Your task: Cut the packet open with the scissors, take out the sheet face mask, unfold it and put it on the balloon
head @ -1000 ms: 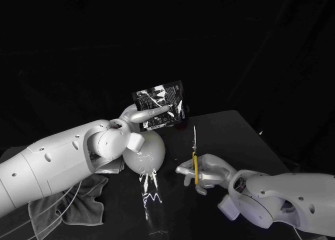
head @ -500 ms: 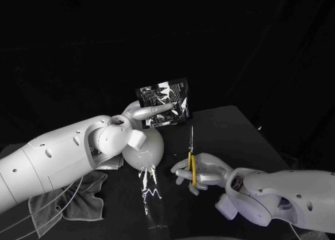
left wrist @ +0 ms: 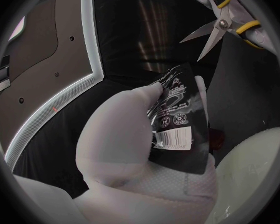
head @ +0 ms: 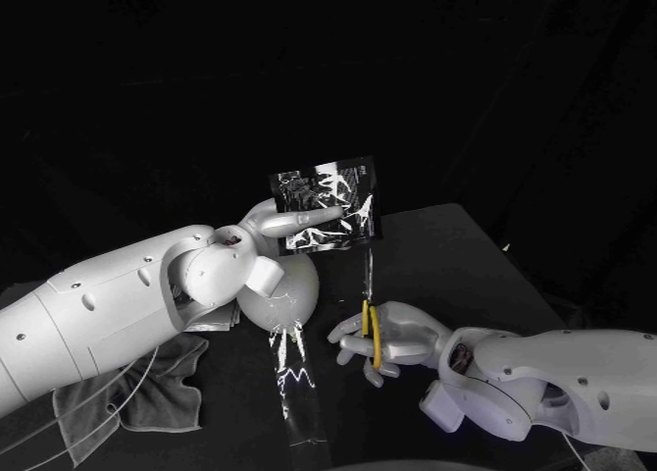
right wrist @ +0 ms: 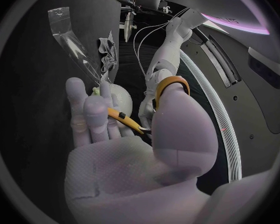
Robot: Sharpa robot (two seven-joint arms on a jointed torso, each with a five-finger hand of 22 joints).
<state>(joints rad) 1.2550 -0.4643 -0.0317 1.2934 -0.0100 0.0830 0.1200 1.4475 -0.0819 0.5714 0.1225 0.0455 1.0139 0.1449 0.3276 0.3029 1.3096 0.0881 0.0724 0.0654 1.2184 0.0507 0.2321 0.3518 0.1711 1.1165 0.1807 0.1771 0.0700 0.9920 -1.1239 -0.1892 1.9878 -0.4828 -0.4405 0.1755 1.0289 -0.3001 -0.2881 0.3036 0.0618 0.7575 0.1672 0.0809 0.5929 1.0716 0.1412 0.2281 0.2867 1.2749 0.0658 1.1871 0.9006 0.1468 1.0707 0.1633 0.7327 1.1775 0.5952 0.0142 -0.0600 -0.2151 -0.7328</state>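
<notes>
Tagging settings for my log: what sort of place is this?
Probably a robot test bench: black table, black backdrop, left robot hand holding a packet, right robot hand holding scissors.

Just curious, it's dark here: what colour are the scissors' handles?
Yellow handles on the silver-bladed scissors, clearest in the left wrist view.

packet [head: 343,191] glossy foil | scissors [left wrist: 222,25] metal blades | balloon [head: 286,299] wrapped in creased clear plastic, shiny

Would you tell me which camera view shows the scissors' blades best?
The left wrist view: the scissors face it, blades parted. The head view shows them edge-on in the right hand; the right wrist view shows mostly yellow handles.
</notes>
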